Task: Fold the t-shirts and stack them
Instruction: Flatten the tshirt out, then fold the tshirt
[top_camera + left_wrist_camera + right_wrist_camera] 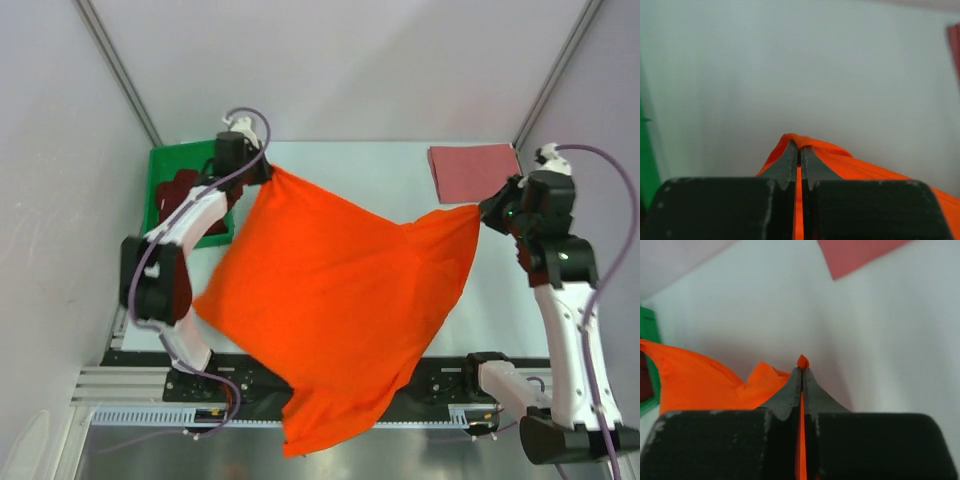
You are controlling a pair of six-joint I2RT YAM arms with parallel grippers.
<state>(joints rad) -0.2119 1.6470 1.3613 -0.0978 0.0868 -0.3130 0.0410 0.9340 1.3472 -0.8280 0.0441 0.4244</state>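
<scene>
One pink shirt (473, 170) lies folded far right. I hold the orange shirt (340, 300) stretched between left gripper (262, 168) and right gripper (483, 212), each clamped on a corner; it and the maroon shirt (180, 188) in the bin (160, 168) are not yet folded or stacked.

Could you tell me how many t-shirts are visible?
3: orange held between left hand and right hand; pink folded far right; maroon in the bin, which may hide more.

we id this as a robotics lab test cell: left arm (185, 225) & right arm (565, 330) bolted to an alu rail (120, 382) at a white table (360, 175), plain white panels (330, 60) w/ metal corner struts (118, 70) around it, purple cables (600, 152) along each arm.
</scene>
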